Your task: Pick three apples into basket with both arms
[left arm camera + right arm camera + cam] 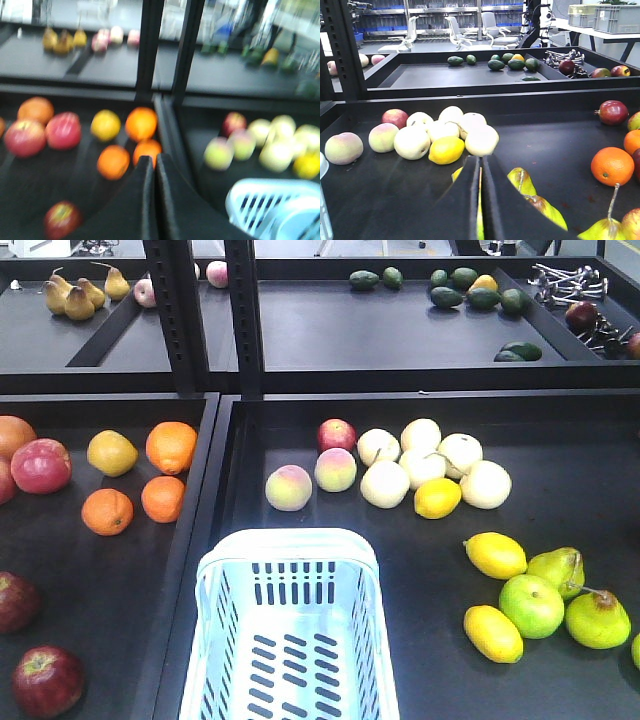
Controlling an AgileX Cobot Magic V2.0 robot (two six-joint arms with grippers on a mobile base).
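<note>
Left gripper (154, 197): fingers clenched together, nothing between them. It hangs above the left tray (120, 580), with the oranges (141, 123) just beyond its tips.

Right gripper (480, 200): fingers closed to a thin slit, nothing grasped. It is over the right tray (425, 575), near a lemon (446, 150).

Basket (290, 542): upright at the near edge of the right tray, slotted bottom in plain view.

Two dark maroon apples (14, 600) (46, 681) lie in the near left corner of the left tray, apart from the basket. I cannot tell where the third is.
</note>
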